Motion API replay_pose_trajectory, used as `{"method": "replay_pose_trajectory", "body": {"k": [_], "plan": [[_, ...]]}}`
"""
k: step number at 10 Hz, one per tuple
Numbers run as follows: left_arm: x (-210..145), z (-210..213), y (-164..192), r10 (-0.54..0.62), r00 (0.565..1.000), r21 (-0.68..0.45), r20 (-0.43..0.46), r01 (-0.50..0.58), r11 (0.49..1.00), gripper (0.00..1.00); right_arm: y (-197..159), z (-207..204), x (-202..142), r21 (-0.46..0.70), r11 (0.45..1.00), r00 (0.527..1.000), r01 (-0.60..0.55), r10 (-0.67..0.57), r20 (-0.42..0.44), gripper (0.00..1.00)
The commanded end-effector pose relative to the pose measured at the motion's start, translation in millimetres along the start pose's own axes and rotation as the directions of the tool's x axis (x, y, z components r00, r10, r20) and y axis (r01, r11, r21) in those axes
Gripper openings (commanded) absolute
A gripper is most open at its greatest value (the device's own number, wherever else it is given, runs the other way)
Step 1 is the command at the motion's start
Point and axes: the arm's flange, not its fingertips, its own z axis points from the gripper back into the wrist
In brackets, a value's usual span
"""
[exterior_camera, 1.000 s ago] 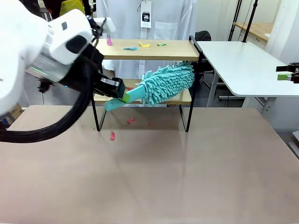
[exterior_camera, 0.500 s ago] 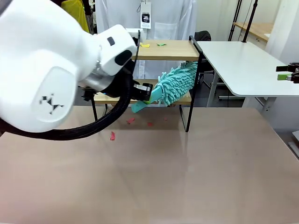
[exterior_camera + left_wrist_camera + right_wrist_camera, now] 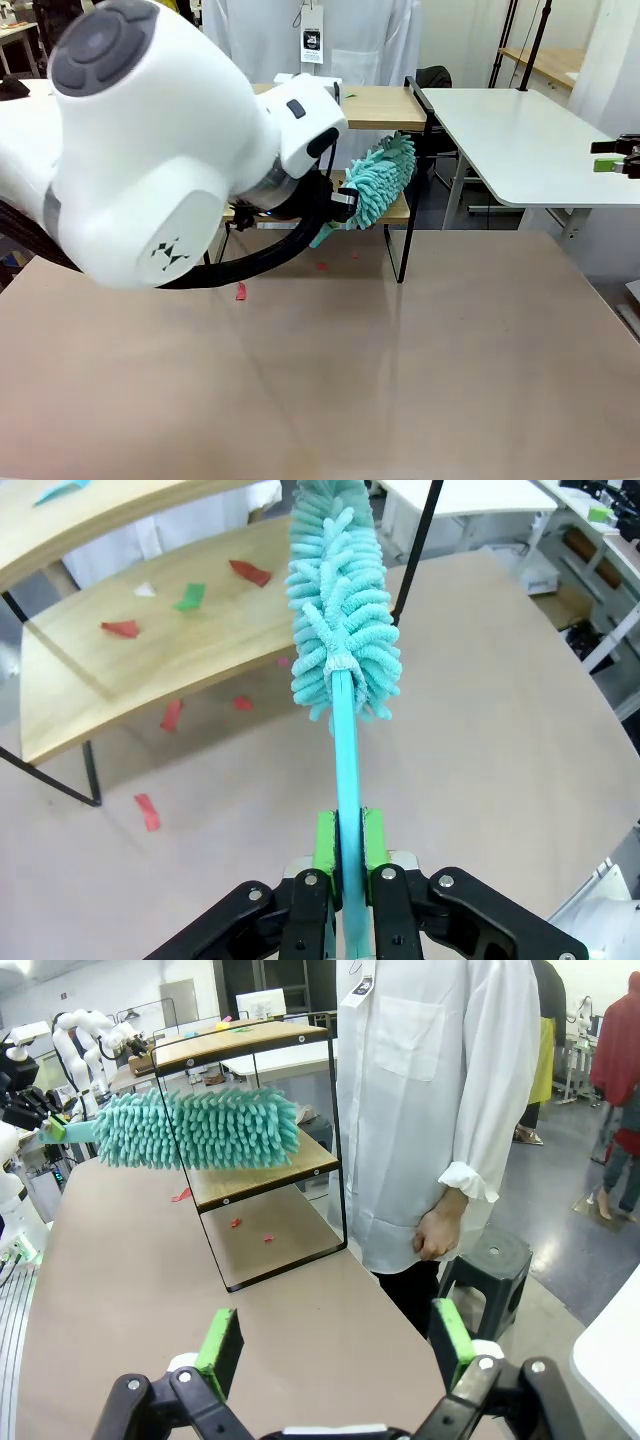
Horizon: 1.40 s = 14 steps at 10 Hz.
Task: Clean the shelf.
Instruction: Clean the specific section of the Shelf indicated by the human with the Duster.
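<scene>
left claw [image 3: 342,845] clamps duster [image 3: 340,610] | right claw [image 3: 335,1345] gapes empty | scraps [image 3: 120,628] litter shelf [image 3: 200,650], lower board | we judge cleaning partly done

Bright, even indoor light falls from above on the shelf [image 3: 385,105], so shadows around it are faint and soft-edged, and the tan table [image 3: 420,380] in front of it carries a pale, diffuse sheen in the front view. Left of the shelf in that view, the white left arm [image 3: 150,150] sits close to the lens and looks slightly soft. The left wrist view is sharp on the duster [image 3: 340,610] beside the shelf, but bends the shelf's boards into curves toward the edges.
</scene>
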Motion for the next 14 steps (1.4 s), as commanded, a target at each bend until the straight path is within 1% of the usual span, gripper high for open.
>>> {"method": "replay_pose_trajectory", "body": {"k": [1, 4, 5, 6, 7, 8, 9, 14], "plan": [[0.4, -17.3, -11.2, 0.031, 0.999, 0.029, 0.023, -0.031, 0.999, 0.13, 0.9, -0.9, 2.1, 0.0, 1.0, 1.0, -0.003, 0.003, 0.0, 1.0], [-11.6, -36.0, -13.6, 0.065, 0.998, 0.012, -0.006, -0.065, 0.998, 0.13, 0.9, -0.9, 2.1, 0.0, 1.0, 1.0, -0.003, 0.003, 0.0, 1.0], [-11.1, -38.2, -12.9, 0.122, 0.992, 0.023, -0.019, -0.122, 0.992, 0.13, 0.9, -0.9, 2.1, 0.0, 1.0, 1.0, -0.003, 0.003, 0.0, 1.0], [-12.4, -24.0, -3.7, 0.044, 0.999, 0.008, -0.032, -0.044, 0.999, 0.13, 0.9, -0.9, 2.1, 0.0, 1.0, 1.0, -0.003, 0.003, 0.0, 1.0], [-12.4, -24.0, -3.7, 0.044, 0.999, 0.008, -0.032, -0.044, 0.999, 0.13, 0.9, -0.9, 2.1, 0.0, 1.0, 1.0, -0.003, 0.003, 0.0, 1.0], [-15.3, -30.2, -3.5, 0.072, 0.996, 0.005, -0.047, -0.072, 0.997, 0.13, 0.9, -0.9, 2.1, 0.0, 1.0, 1.0, -0.003, 0.003, 0.0, 1.0], [-13.7, -29.9, 4.3, 0.068, 0.996, 0.047, -0.055, -0.066, 0.997, 0.13, 0.9, -0.9, 2.1, 0.0, 1.0, 1.0, -0.003, 0.003, 0.0, 1.0], [-11.2, -17.5, 43.5, 0.137, 0.989, 0.187, -0.063, -0.123, 0.975, 0.13, 0.9, -0.9, 2.1, 0.0, 1.0, 1.0, -0.003, 0.003, 0.0, 1.0]]}}
